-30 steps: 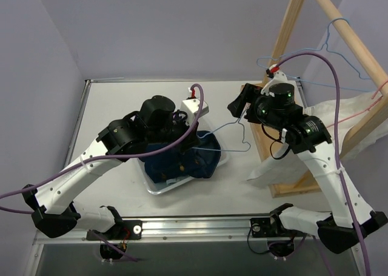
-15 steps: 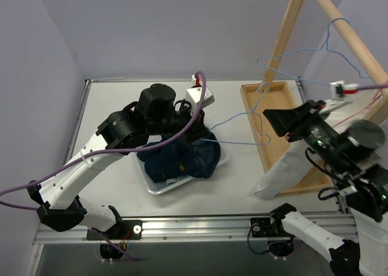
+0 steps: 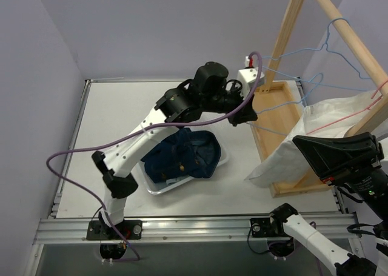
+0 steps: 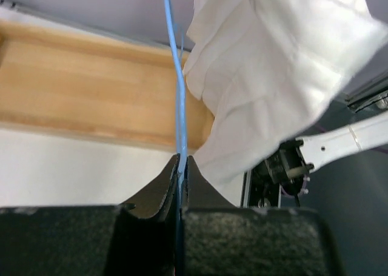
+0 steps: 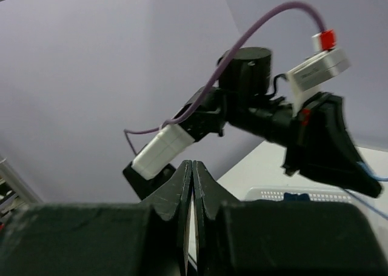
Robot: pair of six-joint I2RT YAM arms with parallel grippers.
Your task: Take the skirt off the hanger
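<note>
The skirt (image 3: 182, 158), dark blue denim, lies crumpled in the white tray (image 3: 159, 188), off the hanger. The blue wire hanger (image 3: 276, 105) is bare and is pinched in my left gripper (image 3: 244, 117), near the wooden rack's base. In the left wrist view the jaws (image 4: 180, 162) are shut on the hanger wire (image 4: 176, 76), which runs straight up from them. My right gripper (image 3: 298, 144) hangs high at the right, close to the camera. It is shut on nothing (image 5: 193, 167) and faces the left arm.
A wooden rack (image 3: 339, 21) stands at the right on a box-shaped base (image 3: 276, 115). A white cloth (image 3: 315, 133) hangs from a pink hanger on the rack, and it shows close to the left fingers (image 4: 273, 76). A second blue hanger (image 3: 330, 42) hangs on the rail.
My left arm swung the blue hanger from over the tray rightward to the rack, leaving the skirt in the tray. The right gripper shut and drew back to the right.
</note>
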